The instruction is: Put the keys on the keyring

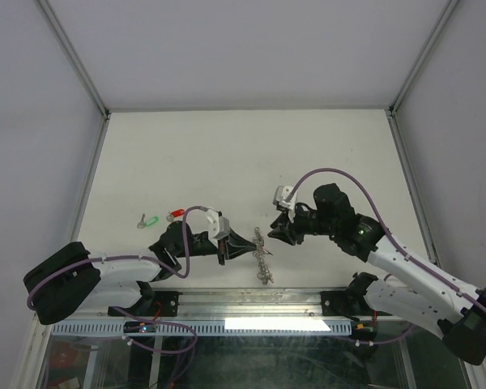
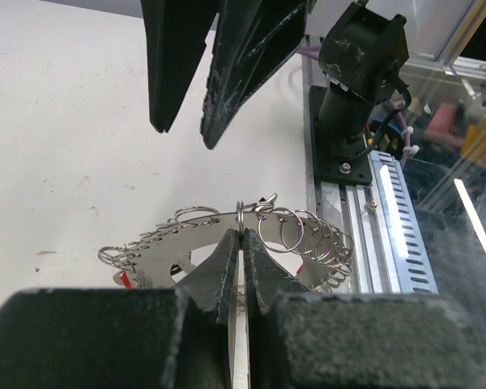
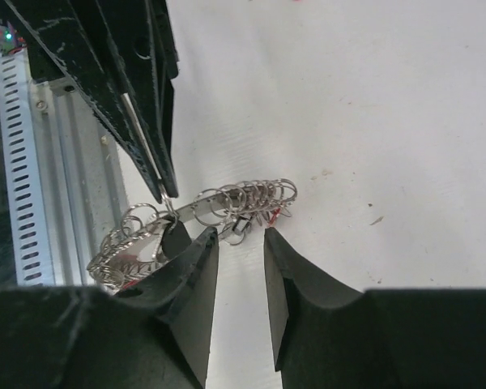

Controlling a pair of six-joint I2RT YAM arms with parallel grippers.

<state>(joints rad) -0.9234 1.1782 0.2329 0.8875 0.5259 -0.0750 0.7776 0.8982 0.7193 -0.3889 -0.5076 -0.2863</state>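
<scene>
White tabletop (image 1: 243, 154), plain grey walls behind. Low centre of the overhead view: keyring (image 1: 262, 256), pinched edge-on by the left gripper (image 1: 245, 248), jaws fully closed on its rim. Just right of it: right gripper (image 1: 277, 230), jaws slightly parted, tips just short of the ring's fringe. Further left, well apart: green key (image 1: 149, 220), red key (image 1: 176, 214).

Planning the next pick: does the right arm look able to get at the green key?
Probably not easily: the green key lies beyond the left end effector, which is shut on the keyring, blocking the right end effector.
</scene>
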